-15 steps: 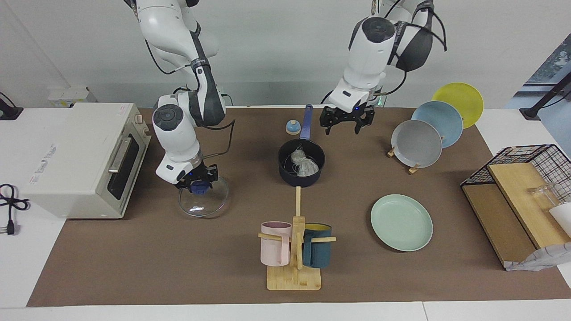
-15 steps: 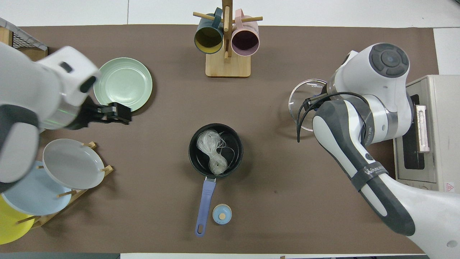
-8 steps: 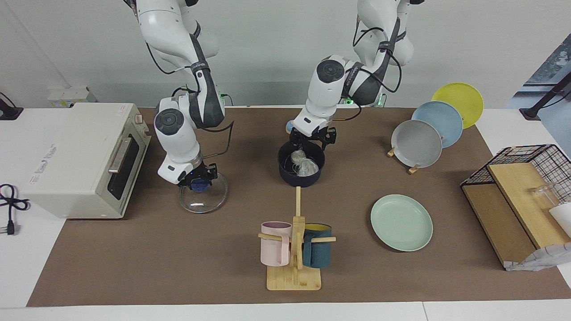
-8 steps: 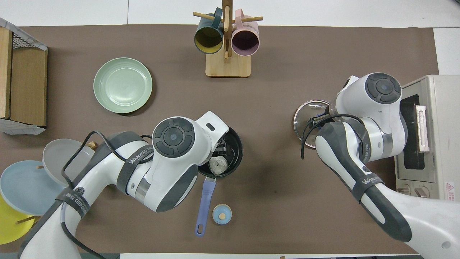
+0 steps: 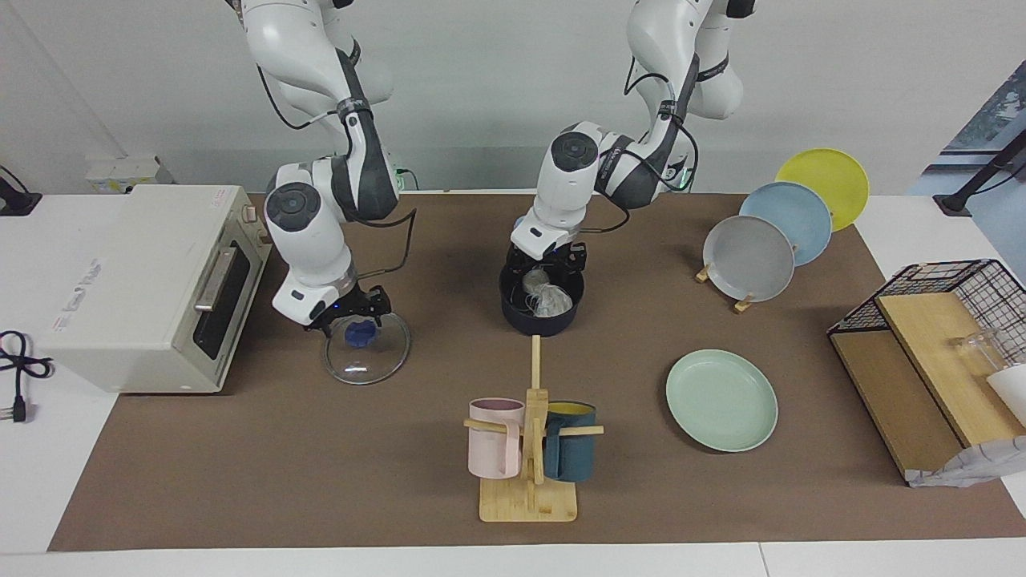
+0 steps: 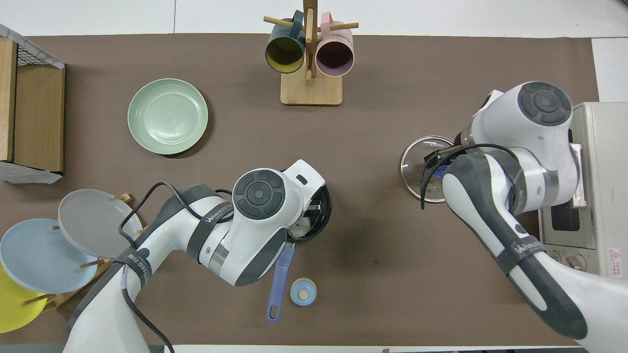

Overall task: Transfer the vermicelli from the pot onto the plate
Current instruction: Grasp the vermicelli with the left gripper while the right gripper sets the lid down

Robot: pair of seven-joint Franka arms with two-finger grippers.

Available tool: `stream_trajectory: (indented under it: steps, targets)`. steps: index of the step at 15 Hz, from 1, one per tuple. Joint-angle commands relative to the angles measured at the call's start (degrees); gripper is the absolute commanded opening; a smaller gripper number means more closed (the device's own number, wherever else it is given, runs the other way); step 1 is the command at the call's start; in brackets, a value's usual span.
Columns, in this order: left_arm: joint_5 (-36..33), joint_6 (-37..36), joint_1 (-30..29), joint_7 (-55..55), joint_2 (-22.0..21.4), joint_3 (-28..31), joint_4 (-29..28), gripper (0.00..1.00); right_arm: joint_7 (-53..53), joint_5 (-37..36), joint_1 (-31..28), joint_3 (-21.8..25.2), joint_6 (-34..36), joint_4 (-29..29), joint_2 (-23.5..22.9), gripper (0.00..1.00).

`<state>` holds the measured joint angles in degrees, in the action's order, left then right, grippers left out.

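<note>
The dark navy pot [image 5: 539, 319] stands mid-table with its long blue handle [image 6: 279, 278] pointing toward the robots. The vermicelli [image 5: 547, 298] lies inside it, and a small part of it shows in the overhead view [image 6: 300, 226]. My left gripper [image 5: 547, 263] is open and low in the pot's mouth, just over the vermicelli. The mint-green plate [image 5: 721, 399] lies empty, farther from the robots toward the left arm's end. My right gripper [image 5: 353, 312] is open, just above the blue knob of the glass lid [image 5: 367, 357].
A small blue bell [image 6: 302, 292] sits beside the pot handle. A wooden mug rack [image 5: 529, 457] holds a pink and a teal mug. A toaster oven [image 5: 136, 284] stands at the right arm's end. A rack of grey, blue and yellow plates [image 5: 749, 258] and a wire basket [image 5: 946, 320] stand at the left arm's end.
My left gripper came from beside the plate rack to the pot and sank into its mouth. My right gripper let go of the lid knob and rose a little.
</note>
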<state>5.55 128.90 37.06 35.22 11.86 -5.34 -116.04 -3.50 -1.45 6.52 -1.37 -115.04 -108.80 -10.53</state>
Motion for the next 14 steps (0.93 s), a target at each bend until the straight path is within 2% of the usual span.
stream_trajectory:
  steps: [1, 4, 5, 6, 7, 8, 11, 14]
  targets:
    - [0.69, 3.10, 1.79, 0.55, 1.93, 1.03, -0.59, 1.00, -0.63, -0.58, -2.73, -0.56, 12.07, 7.87, 2.70, 1.00]
    - [0.69, 3.20, 2.23, 0.11, 2.64, 1.12, -0.42, 1.00, -0.54, -0.58, -3.00, 0.13, 20.79, 11.41, 6.91, 1.00]
    - [0.69, 2.93, 2.23, 0.11, 2.64, 1.12, -0.24, 0.93, -0.54, -0.49, -3.17, 0.83, 22.64, 11.42, 9.01, 1.00]
    - [0.69, 2.58, 2.23, 0.11, 2.73, 1.12, 0.02, 0.62, -0.63, -0.31, -3.70, 1.19, 24.06, 11.42, 10.78, 1.00]
    - [0.60, 2.49, 2.14, 0.02, 2.73, 1.12, 0.11, 0.25, -0.63, 0.12, -4.22, 1.28, 24.94, 11.42, 11.84, 1.00]
    - [0.60, 2.49, 2.05, -0.24, 2.64, 1.21, 0.11, 0.00, -0.63, 0.21, -4.49, 1.28, 25.91, 11.42, 12.37, 1.00]
    - [0.34, 1.97, 1.79, -0.77, 2.03, 1.30, 0.38, 0.00, -0.45, 0.22, -5.80, 1.37, 25.74, 11.33, 12.20, 1.00]
    - [0.34, -5.04, 0.48, -1.12, 0.45, 1.56, 4.23, 0.00, -0.45, 0.30, -7.21, 0.93, 26.27, 11.68, 11.59, 1.00]
